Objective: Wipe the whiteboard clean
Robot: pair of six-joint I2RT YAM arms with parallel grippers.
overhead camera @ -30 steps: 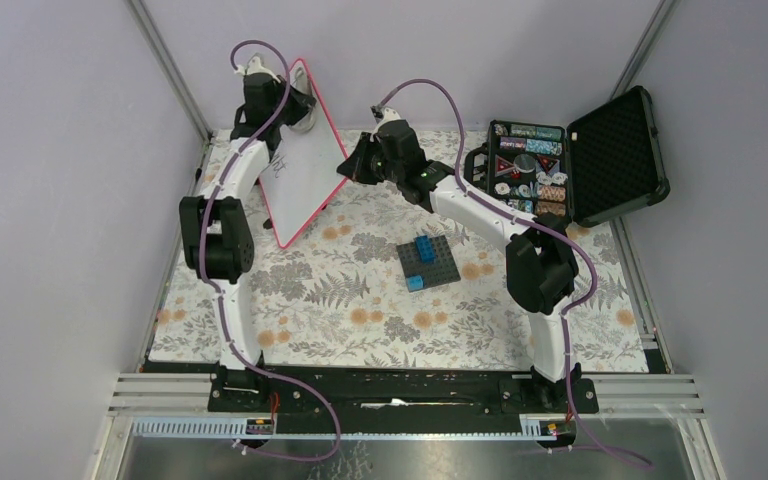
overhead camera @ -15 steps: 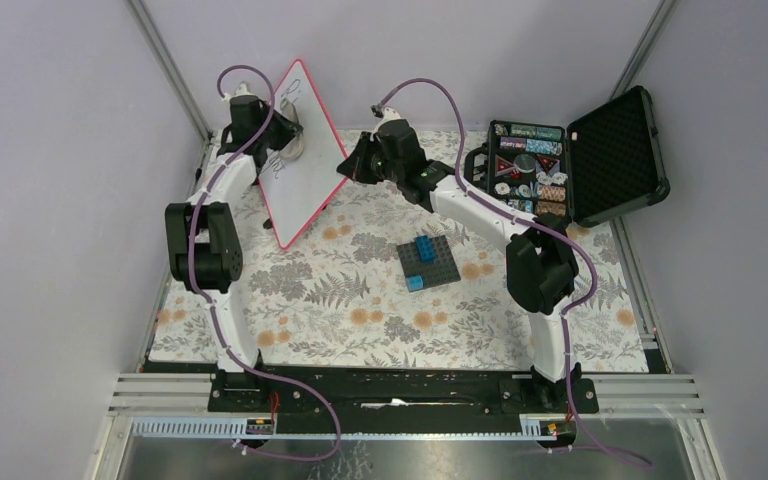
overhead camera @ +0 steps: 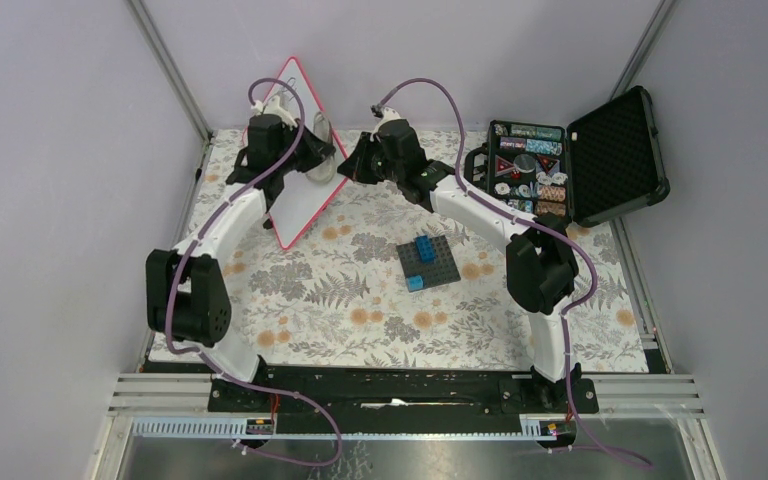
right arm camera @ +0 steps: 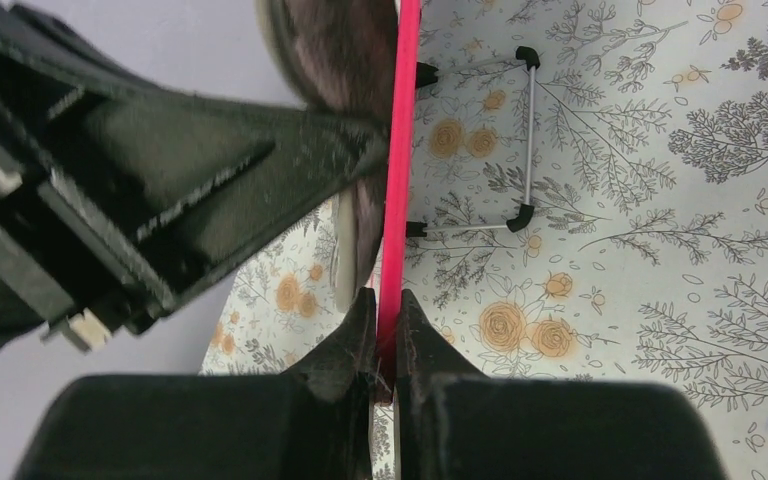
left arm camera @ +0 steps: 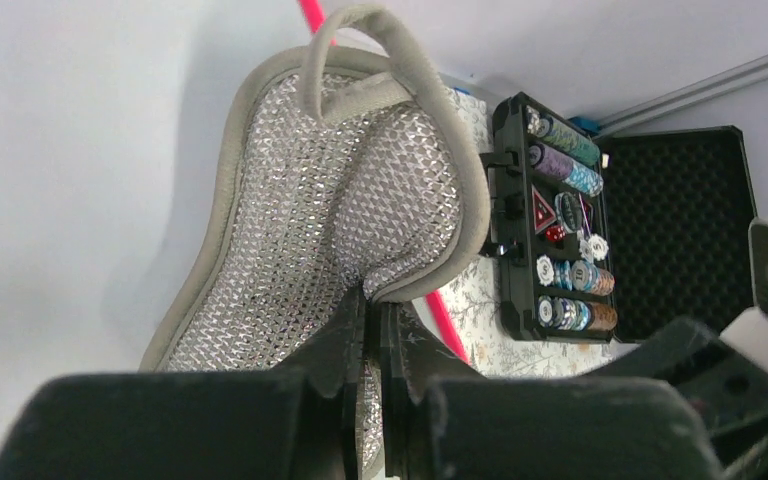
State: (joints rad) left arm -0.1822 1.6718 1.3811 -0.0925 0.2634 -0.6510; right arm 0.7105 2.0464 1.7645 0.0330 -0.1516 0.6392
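I see the whiteboard (overhead camera: 302, 205) at the far left of the floral mat (overhead camera: 340, 300), standing up on edge rather than lying flat. From overhead, its red-framed lower edge runs diagonally from a near corner on the mat, back and to the right. Its top corner peaks against the back wall. The white face is turned up and to the front, and its back faces down towards the mat. The view is too foreshortened for me to tell which side is the long one.

The right gripper (right arm camera: 387, 330) has its fingers pressed together on the board's red frame (right arm camera: 398, 150), pinching that thin edge. In the right wrist view a wire stand (right arm camera: 528, 140) rests on the mat just beside the frame.

The left gripper (left arm camera: 372, 320) is clamped on a silver mesh pad (left arm camera: 330, 200) with a grey border and a loop at its top. The pad is spread in front of the board's face, at the board's right edge near the right corner.

A dark brick baseplate (overhead camera: 428, 263) with blue bricks sits mid-mat. An open black case (overhead camera: 615, 150) of chips sits far right, well apart from the board
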